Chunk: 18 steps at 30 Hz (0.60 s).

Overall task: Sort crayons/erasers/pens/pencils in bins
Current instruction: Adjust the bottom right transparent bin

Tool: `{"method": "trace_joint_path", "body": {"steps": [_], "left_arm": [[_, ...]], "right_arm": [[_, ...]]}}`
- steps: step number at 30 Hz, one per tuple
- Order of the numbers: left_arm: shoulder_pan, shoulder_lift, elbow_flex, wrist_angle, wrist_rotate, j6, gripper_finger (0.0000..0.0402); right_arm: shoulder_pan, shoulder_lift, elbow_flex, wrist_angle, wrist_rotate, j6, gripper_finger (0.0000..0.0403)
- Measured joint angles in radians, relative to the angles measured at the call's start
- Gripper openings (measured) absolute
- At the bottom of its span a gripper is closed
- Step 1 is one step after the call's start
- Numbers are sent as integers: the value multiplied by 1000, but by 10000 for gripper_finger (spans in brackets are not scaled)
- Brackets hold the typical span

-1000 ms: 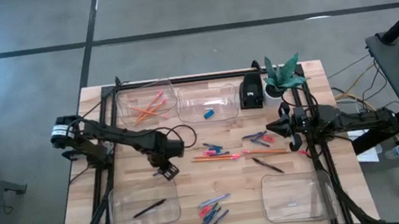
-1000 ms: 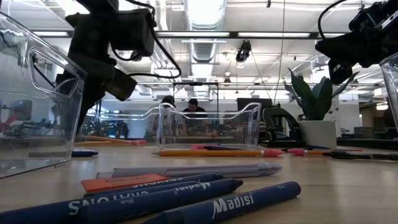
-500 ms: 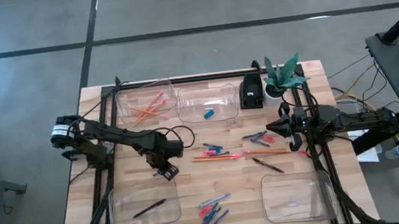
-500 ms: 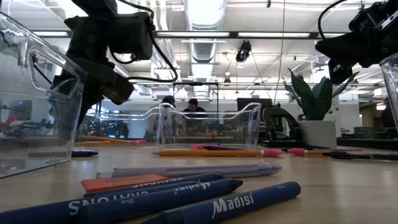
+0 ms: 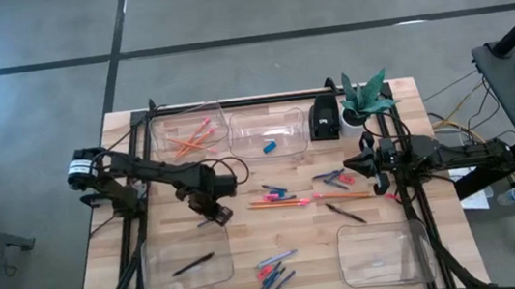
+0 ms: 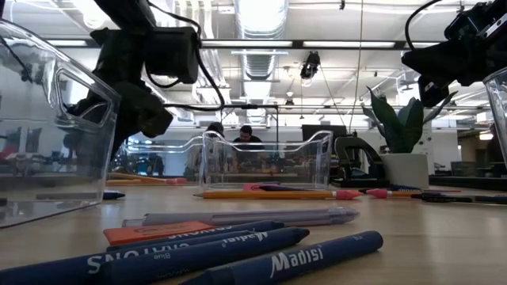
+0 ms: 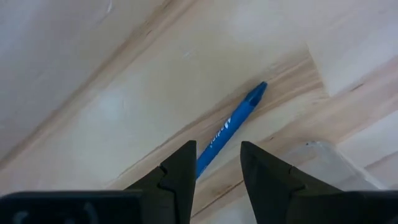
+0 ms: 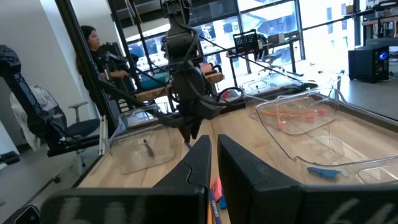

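A blue crayon (image 7: pixel 231 121) lies slantwise on the wood below my left gripper (image 7: pixel 217 152). That gripper is open, points down and stands mid-left on the table (image 5: pixel 216 213), just beyond the far right corner of the near-left bin (image 5: pixel 161 277), which holds one pen (image 5: pixel 192 267). The crayon's near end goes out of sight behind one fingertip (image 7: pixel 185 163). Loose pencils (image 5: pixel 279 203), pens (image 5: pixel 345 214) and crayons (image 5: pixel 274 274) lie mid-table. The far-left bin (image 5: pixel 160 128) holds pencils. My right gripper (image 5: pixel 348 166) waits shut at the right edge. My left gripper comes at the crayon from above, pointing down, its fingers slantwise to the crayon's length. One fingertip hides the crayon's near end (image 7: pixel 202 163), so I cannot tell whether the gripper touches it.
The far-centre bin (image 5: pixel 241 127) holds a blue eraser (image 5: pixel 269 147). The near-right bin (image 5: pixel 352 250) stands at the front right. A black box (image 5: pixel 324 117) and a potted plant (image 5: pixel 365 98) stand at the far right. People sit in the room behind (image 6: pixel 247 136).
My left gripper has rolled a little about its own pointing line while staying almost in place above the table. Its fingers have kept the same gap.
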Motion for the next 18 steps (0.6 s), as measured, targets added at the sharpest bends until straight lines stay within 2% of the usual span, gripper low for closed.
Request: {"method": "trace_joint_path", "body": {"steps": [6, 18], "left_arm": [[-29, -13, 13, 4, 11, -20, 111], [-149, -16, 56, 4, 27, -171, 111]], "right_arm": [[0, 0, 0, 0, 0, 0, 22], [0, 0, 0, 0, 0, 0, 22]]}}
